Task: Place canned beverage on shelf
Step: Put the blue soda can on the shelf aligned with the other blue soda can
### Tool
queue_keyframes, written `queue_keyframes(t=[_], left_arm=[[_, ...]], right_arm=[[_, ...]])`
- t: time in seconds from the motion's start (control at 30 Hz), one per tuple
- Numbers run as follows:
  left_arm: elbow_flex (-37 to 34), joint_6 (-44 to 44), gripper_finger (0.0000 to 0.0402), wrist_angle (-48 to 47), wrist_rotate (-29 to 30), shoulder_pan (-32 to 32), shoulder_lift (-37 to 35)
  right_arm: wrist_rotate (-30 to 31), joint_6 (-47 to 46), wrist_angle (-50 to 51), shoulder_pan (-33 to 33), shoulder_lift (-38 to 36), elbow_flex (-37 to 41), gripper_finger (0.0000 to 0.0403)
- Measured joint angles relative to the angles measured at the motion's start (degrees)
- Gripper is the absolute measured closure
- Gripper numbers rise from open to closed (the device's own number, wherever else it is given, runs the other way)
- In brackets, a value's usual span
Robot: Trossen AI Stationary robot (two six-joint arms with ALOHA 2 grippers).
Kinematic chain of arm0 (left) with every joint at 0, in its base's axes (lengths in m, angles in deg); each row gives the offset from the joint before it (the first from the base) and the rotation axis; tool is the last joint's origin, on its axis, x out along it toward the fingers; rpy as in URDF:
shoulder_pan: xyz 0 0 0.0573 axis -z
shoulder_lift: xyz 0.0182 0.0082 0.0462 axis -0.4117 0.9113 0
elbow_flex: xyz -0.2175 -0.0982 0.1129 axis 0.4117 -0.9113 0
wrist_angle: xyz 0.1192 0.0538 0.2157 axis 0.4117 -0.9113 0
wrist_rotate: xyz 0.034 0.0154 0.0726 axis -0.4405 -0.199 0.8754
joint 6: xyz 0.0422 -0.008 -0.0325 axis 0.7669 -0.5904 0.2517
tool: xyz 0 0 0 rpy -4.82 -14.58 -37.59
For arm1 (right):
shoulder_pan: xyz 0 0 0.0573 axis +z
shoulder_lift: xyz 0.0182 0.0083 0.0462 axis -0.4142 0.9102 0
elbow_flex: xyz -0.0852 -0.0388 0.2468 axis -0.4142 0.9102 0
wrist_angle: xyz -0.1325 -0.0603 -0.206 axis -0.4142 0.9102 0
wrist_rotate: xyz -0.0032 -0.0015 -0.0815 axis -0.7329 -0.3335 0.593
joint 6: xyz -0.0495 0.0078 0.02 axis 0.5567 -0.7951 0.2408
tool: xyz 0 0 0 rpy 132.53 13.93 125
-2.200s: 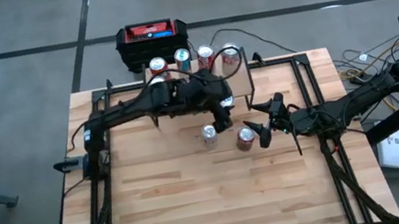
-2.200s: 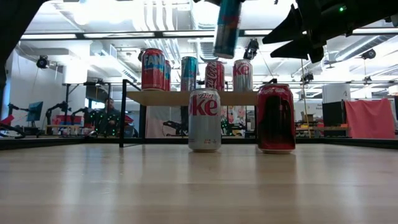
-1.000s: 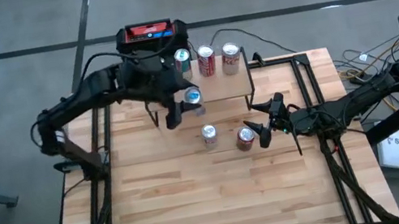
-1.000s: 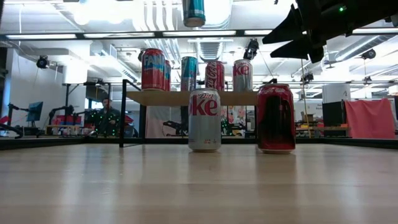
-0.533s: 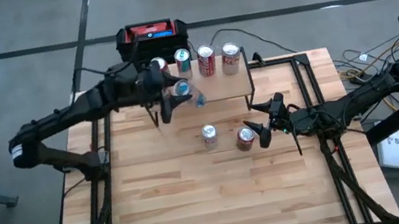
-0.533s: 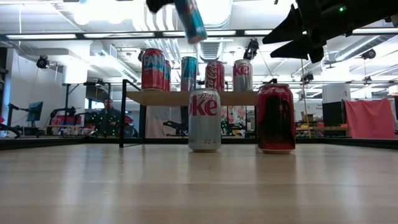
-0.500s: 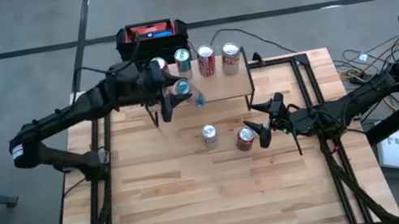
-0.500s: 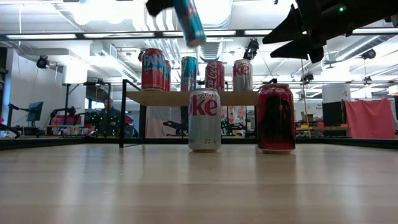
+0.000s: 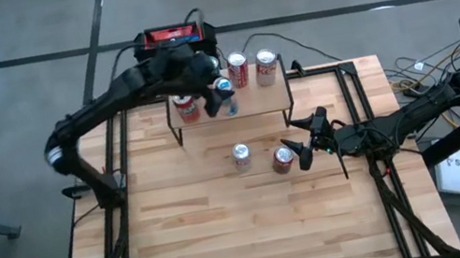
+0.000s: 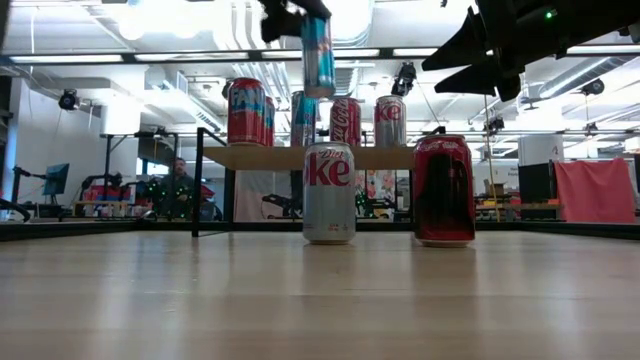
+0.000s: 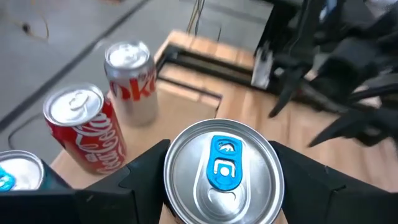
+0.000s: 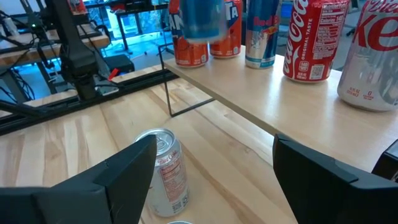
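My left gripper [image 9: 221, 91] is over the shelf [image 9: 253, 96], a light wooden board on thin black legs, and is shut on a blue can [image 10: 318, 55]. That can hangs above the board [image 10: 280, 157]. Several cans stand upright on the shelf, among them a red Coke can [image 11: 84, 130] and a silver Diet Coke can [image 11: 130, 78]. Two more cans stand on the table in front of it: a silver one [image 10: 329, 192] and a dark red one [image 10: 443, 190]. My right gripper [image 9: 306, 142] waits open beside the dark red can [image 9: 283, 158], with nothing between its fingers. My left gripper pinches the blue can between its two fingers, on opposite sides of the wall just below the top rim [image 11: 180, 155]. The fingers [image 11: 140, 171] come slanting down from the table's left. The can hangs nearly upright, top up, clear above the shelf board.
A black-and-red box [image 9: 175, 42] stands off the table's far edge behind the shelf. Black frame rails [image 9: 353, 98] run along the table's left and right sides. Open wood lies on the near half of the table [image 9: 250, 239].
My left gripper has carried the blue can toward the table's far edge, from in front of the shelf to over its board. The can was tilted half a second ago and now stands nearly upright. The grip has not changed.
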Motion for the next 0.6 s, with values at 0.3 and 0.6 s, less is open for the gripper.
queue_keyframes(t=[0.3, 0.6], left_arm=[[7.1, 1.4, 0.0173, -1.4, -1.7, -1.0, 7.7], [2.7, 1.5, 0.0173, -0.4, -1.6, -2.7, 7.5]], right_arm=[[0.0, 0.0, 0.0, 0.0, 0.0, 0.0, 0.0103], [0.0, 0.0, 0.0, 0.0, 0.0, 0.0, 0.0103]])
